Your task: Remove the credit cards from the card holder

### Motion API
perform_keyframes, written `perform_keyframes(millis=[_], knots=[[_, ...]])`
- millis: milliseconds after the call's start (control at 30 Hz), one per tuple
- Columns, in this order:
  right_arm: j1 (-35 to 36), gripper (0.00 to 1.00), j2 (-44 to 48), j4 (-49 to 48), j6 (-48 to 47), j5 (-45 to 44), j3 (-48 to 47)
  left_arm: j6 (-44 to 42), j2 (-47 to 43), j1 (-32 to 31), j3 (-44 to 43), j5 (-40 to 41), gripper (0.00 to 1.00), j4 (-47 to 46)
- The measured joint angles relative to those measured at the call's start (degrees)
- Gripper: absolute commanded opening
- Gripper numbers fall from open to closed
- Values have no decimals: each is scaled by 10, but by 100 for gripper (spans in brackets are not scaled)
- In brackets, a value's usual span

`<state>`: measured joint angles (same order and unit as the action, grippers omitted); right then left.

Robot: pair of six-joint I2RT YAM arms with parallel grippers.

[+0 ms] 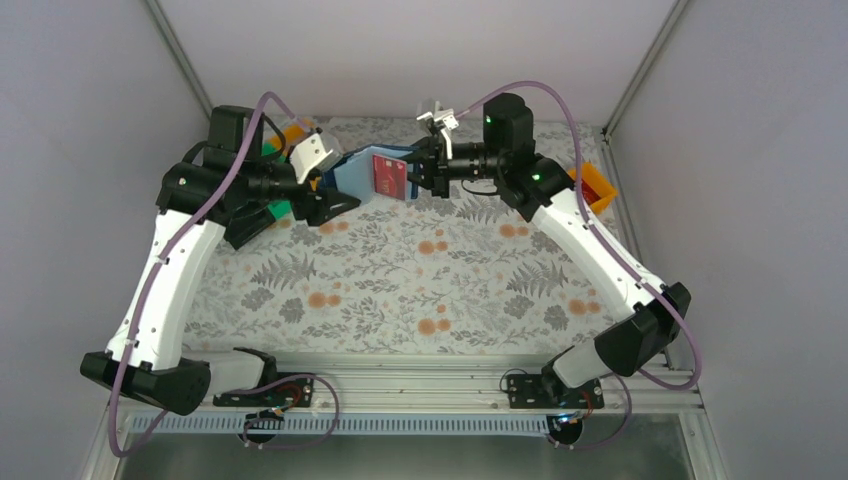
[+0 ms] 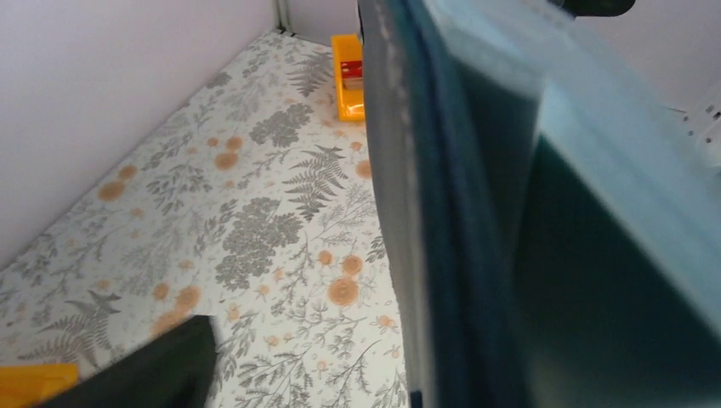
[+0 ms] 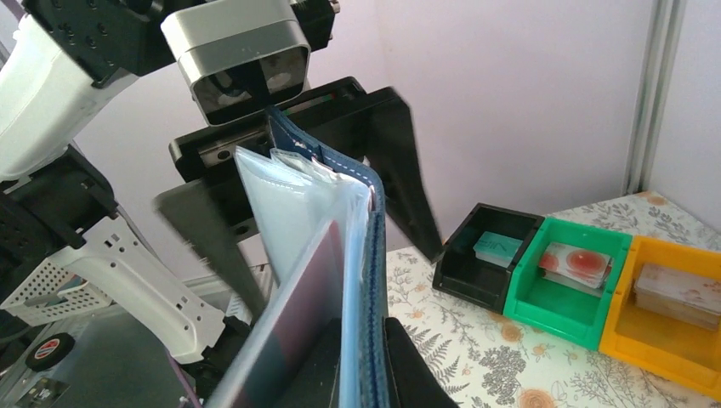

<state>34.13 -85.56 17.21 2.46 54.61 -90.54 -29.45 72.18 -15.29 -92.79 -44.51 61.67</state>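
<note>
The card holder (image 1: 357, 176), a dark navy wallet with pale blue lining and clear sleeves, hangs open in the air over the far middle of the counter (image 1: 400, 285). A dark red card (image 1: 390, 176) sits in one sleeve. The right gripper (image 1: 412, 178) is clamped on the holder's right side. The left gripper (image 1: 340, 190) has its fingers apart, with the holder's left edge between them. On the far left of the counter stand a black bin (image 3: 489, 255), a green bin (image 3: 578, 285) and an orange bin (image 3: 672, 310), each with cards inside.
</note>
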Motion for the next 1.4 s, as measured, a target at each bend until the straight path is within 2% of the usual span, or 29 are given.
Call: perform_keyframes(millis=[100, 167, 267, 300, 367, 400, 533, 633, 733, 767, 867, 1000, 1133, 1233, 1400], knots=[[0, 4, -2, -5, 12, -6, 0, 6, -1, 0, 0, 13, 98, -1], [0, 4, -4, -9, 16, -6, 0, 15, -2, 0, 0, 15, 87, -4], [0, 4, -10, -14, 23, -2, 0, 32, -2, 0, -1, 16, 59, -11], [0, 4, -12, -14, 23, 0, 0, 38, -2, 0, -1, 18, 42, -13], [1, 6, -15, -14, 23, 2, 0, 42, -1, 0, -2, 18, 15, -18], [1, 10, -16, -14, 23, 3, 0, 44, -1, 0, -3, 18, 4, -18], [0, 39, -16, -12, 19, 2, 1, 47, 1, -3, -4, 20, 2, -17], [-11, 67, -2, -11, 4, 4, 25, 51, 1, -3, -5, 42, 2, -13], [-43, 85, 23, 1, -14, 9, 63, 56, 1, -2, -12, 64, 2, -4], [-52, 97, 29, 8, -19, 9, 71, 57, 1, -2, -15, 69, 2, -2], [-72, 99, 45, 27, -37, -2, 87, 63, 1, -2, -22, 93, 2, 2], [-58, 99, 57, 25, -35, -35, 92, 82, 8, -3, -42, 165, 2, 12], [-5, 99, 58, -18, -15, -94, 110, 111, 51, -20, -80, 323, 2, 25], [16, 99, 48, -49, 6, -138, 118, 121, 81, -33, -80, 413, 2, 38], [15, 99, 22, -75, 24, -170, 118, 107, 76, -35, -82, 375, 2, 54]])
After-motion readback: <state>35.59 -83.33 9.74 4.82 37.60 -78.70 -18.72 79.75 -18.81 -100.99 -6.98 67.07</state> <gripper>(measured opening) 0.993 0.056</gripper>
